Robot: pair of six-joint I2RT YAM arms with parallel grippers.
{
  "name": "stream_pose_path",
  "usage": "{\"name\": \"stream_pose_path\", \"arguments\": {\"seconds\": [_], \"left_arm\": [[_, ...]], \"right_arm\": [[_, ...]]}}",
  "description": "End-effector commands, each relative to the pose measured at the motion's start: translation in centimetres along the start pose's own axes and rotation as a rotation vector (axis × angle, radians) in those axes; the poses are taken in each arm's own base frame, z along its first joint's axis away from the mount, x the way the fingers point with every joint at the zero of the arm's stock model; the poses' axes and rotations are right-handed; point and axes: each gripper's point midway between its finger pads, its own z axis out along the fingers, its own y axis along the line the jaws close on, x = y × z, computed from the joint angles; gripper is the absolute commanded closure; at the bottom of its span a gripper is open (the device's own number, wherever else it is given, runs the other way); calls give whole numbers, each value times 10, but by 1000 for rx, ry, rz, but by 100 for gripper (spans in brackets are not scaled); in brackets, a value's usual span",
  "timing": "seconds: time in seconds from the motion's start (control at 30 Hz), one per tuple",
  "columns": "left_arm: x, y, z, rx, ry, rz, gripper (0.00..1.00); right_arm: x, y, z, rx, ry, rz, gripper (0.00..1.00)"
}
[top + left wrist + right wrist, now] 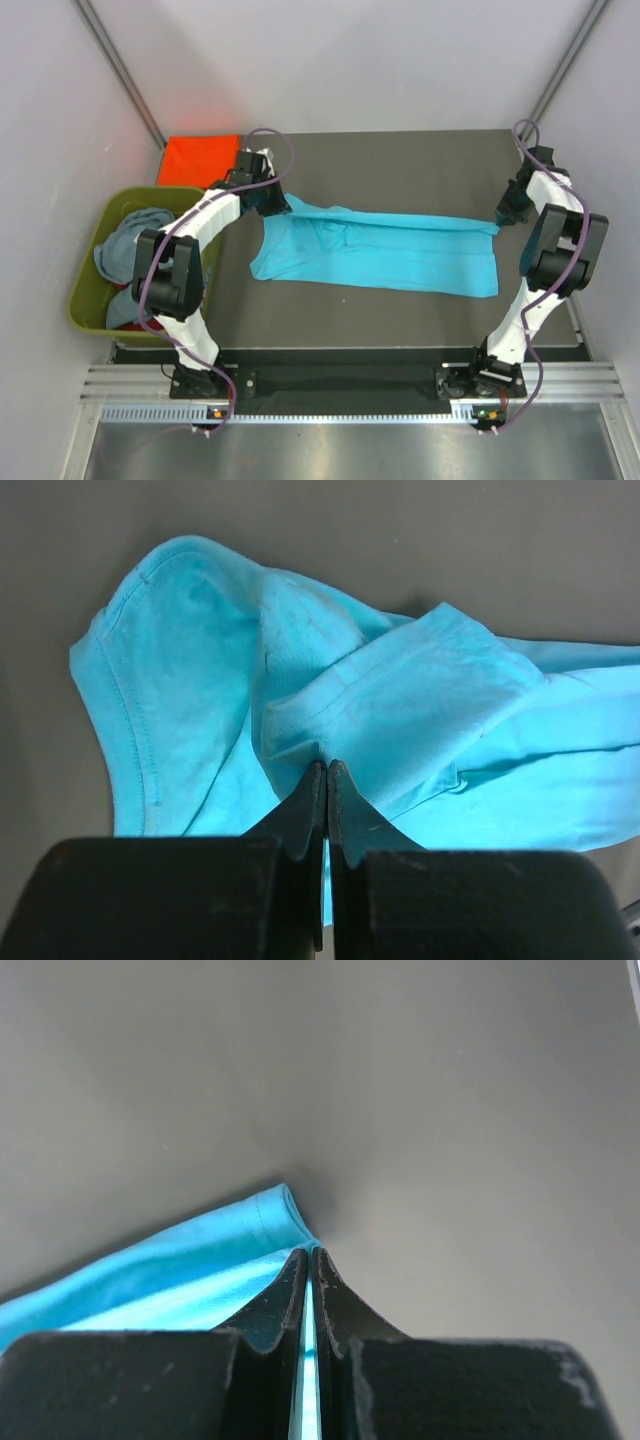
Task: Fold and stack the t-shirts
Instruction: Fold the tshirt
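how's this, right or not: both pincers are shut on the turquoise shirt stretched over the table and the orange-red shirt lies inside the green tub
Not quite: the orange-red shirt lies outside the green tub, just beyond its far end, as the top external view shows. The rest holds: the left pincer and right pincer are both shut on the turquoise shirt stretched over the table.

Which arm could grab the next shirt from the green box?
Probably the left. The green tub sits on its side; the right gripper is far across the table. But the left gripper is shut on the turquoise shirt, so it must let go first.
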Motion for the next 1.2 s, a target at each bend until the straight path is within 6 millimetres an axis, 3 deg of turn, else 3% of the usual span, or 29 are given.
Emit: {"name": "stream_pose_path", "arguments": {"seconds": [0.0, 0.3, 0.57, 1.17], "left_arm": [[-10, -4, -12, -9, -46, 8, 100], [14, 18, -5, -101, 43, -16, 100], [23, 14, -4, -64, 81, -29, 100], [53, 24, -8, -82, 143, -62, 100]], "right_arm": [[-15, -5, -23, -6, -77, 10, 100], [-5, -6, -23, -9, -67, 23, 100], [0, -8, -21, 1, -54, 22, 99], [8, -12, -13, 24, -26, 19, 99]]}}
